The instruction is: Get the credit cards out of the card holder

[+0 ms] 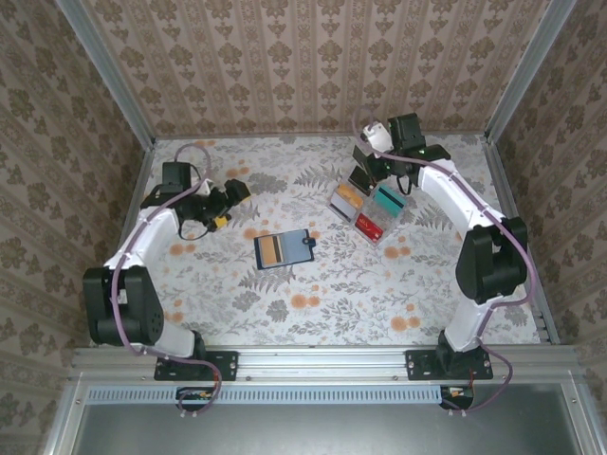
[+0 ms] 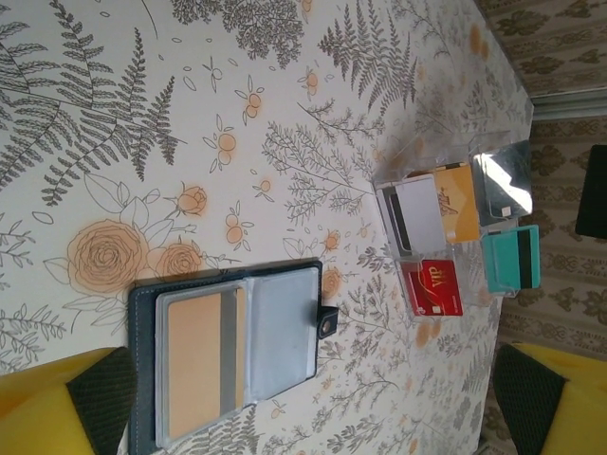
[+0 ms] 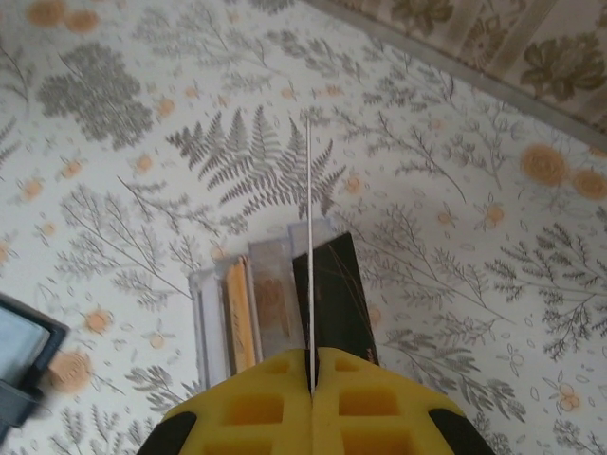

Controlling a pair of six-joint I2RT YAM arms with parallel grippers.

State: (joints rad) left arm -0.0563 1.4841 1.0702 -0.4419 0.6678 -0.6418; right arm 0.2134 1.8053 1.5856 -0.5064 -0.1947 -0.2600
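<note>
**Arm pose: L gripper (image 1: 230, 203) open, R gripper (image 3: 311, 377) closed.**
L arm (image 1: 144, 239): base at near table edge, elbow folded back above base, forearm reaching fwd and inward, wrist turned toward table centre. Jaws at full spread, yellow pads (image 2: 52, 408) far apart at opposite lower corners of wrist view. R arm (image 1: 457, 194): elbow raised out to the right, forearm angled fwd and inward toward far right of table, wrist pitched down. Jaws pressed together, pads meeting on a thin card (image 3: 309, 227) held edge-on, projecting past the tips.
</note>
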